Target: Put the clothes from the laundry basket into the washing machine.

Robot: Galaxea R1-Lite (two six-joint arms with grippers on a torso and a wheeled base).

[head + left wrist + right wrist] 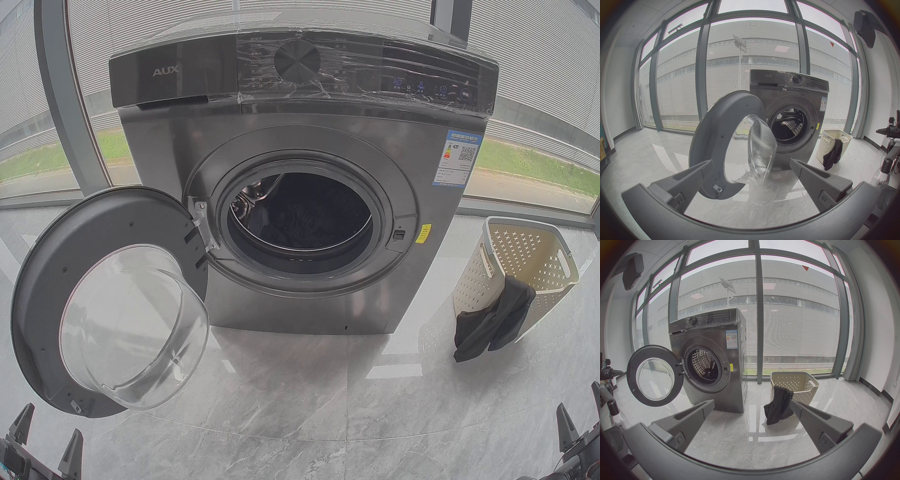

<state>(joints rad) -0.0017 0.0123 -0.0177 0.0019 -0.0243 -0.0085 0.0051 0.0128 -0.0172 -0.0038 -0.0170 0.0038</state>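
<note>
Over laundry basket (531, 250), dark garment (494, 319), washer door (94, 225) open

The floor (300, 400) is glossy grey marble-look tile with pale window reflections on it. A window wall (800, 318) rises from floor to ceiling, split by dark grey mullions (760, 318). Outside stands a long grey building (731, 72) with ribbed cladding, a strip of grass (537, 165) before it, and a pole (727, 299) carrying a flat panel. The black box (865, 28) up high is the robot's own head, and the white side wall (878, 333) has a dark skirting (875, 387).
</note>
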